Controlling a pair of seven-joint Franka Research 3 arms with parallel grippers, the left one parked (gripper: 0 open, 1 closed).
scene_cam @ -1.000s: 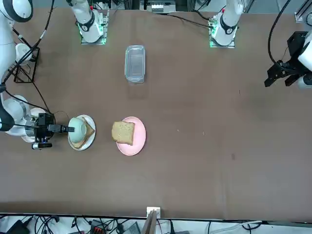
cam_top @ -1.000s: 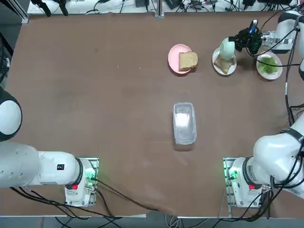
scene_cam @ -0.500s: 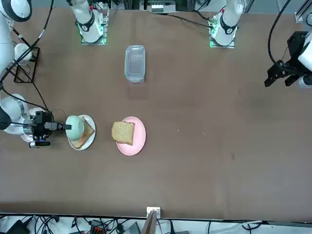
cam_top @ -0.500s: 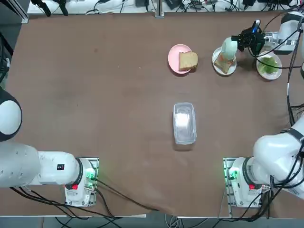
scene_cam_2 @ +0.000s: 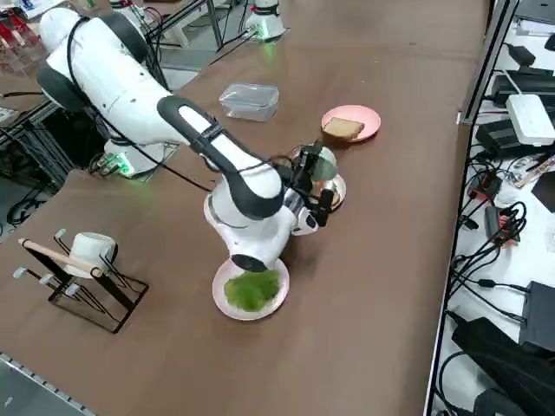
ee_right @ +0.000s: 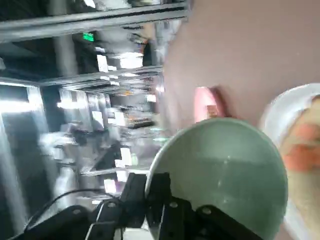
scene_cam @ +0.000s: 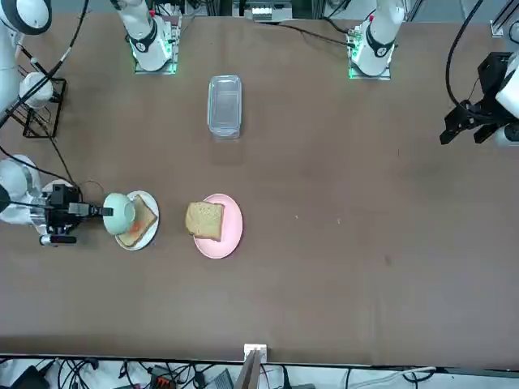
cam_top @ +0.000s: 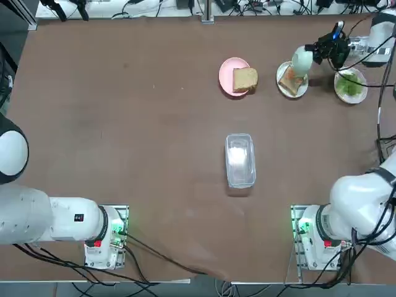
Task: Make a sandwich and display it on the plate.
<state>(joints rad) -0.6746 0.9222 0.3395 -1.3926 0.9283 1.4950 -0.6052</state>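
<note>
The right gripper (cam_top: 315, 54) is clamped on the rim of a pale-green cup (cam_top: 301, 60), tipped over the white plate (cam_top: 291, 85). Bread (cam_top: 289, 79) with orange filling lies on the plate, just beside the gripper.

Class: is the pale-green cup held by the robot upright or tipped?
Tipped: the pale-green cup, gripped by the right tool, lies sideways over the white plate.

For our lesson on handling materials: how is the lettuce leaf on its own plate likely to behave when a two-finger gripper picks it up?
The lettuce leaf looks thin and crumpled, so it will probably be floppy and droop from any pinch. It lies loose on its plate, likely very light, so it may slide or tear rather than lift cleanly. The right gripper is shut on the pale-green cup.
</note>
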